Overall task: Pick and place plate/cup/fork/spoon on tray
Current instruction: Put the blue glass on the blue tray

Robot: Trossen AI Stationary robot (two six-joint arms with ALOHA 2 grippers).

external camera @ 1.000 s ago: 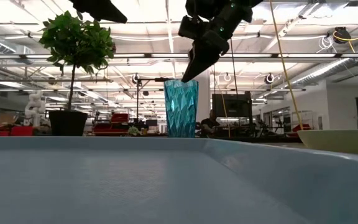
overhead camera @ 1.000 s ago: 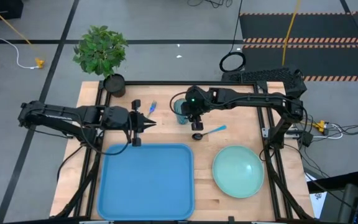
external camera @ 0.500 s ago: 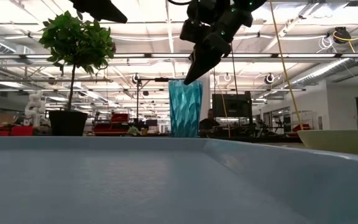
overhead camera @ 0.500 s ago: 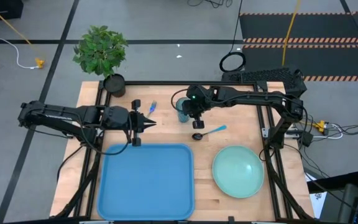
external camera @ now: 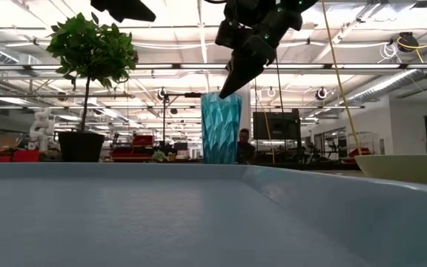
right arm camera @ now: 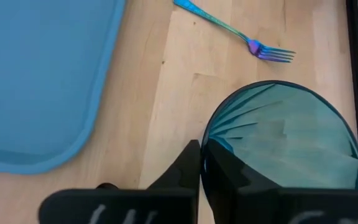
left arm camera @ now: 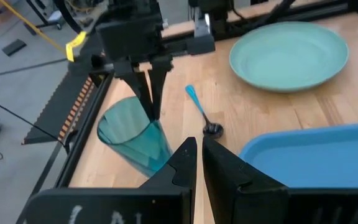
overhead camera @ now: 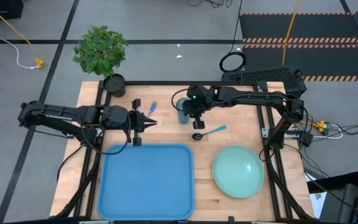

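Right gripper [overhead camera: 189,116] snapped shut on the cup [overhead camera: 181,112] rim since a second ago; cup shifted slightly and now leans, still on the table.

We read that as grasp made, lift next. Tray [overhead camera: 146,182] is still bare; plate [overhead camera: 238,170], spoon [overhead camera: 207,132] and fork [overhead camera: 152,107] untouched on the wood. Left gripper [overhead camera: 149,122] waits above the tray's far edge, fingers pressed together. Right wrist view shows one finger inside the rim and one outside; the overhead view hides that pinch.
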